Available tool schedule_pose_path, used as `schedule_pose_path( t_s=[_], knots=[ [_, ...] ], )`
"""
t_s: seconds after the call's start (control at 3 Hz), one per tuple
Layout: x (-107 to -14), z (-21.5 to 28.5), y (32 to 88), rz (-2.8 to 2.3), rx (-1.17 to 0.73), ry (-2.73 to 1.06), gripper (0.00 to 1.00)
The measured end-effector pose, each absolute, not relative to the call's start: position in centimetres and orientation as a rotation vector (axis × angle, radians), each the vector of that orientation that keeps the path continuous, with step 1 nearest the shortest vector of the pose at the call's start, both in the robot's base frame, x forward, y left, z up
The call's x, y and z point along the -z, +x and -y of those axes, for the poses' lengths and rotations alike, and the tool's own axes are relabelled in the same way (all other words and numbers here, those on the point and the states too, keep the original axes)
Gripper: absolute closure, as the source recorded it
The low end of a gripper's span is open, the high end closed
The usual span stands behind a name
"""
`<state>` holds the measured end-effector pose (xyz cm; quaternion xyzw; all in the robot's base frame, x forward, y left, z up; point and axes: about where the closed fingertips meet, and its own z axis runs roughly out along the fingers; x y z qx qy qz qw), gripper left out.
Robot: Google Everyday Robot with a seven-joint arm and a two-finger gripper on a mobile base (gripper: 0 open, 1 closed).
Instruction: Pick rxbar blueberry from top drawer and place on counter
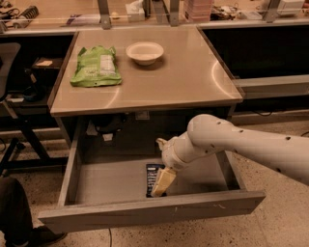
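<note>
The rxbar blueberry [152, 172] lies flat on the grey floor of the open top drawer [111, 181], near its front middle. It is a dark navy wrapper, partly hidden by my gripper. My gripper [162, 164] reaches down into the drawer from the right on a white arm. It is open, with one pale finger [163, 181] down over the bar's right side and the other finger's tip [160, 143] up toward the back. The tan counter [183, 77] is the table top right above the drawer.
A green crinkly bag [96, 66] and a white bowl [145, 51] sit on the counter's back left. The drawer's front panel [154, 211] juts toward me. A cluttered bench [58, 14] runs behind, with a dark chair [9, 96] at the left.
</note>
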<state>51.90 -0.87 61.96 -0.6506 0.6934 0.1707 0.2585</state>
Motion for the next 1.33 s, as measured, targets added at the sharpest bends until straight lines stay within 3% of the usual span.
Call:
schedule_pose_path(
  t_s=[1.0, 1.33],
  knots=[
    [-58.5, 1.3, 51.5, -1.919, -0.503, -1.706, 0.00],
    [-57.5, 1.4, 51.5, -1.925, -0.521, -1.704, 0.05]
  ],
)
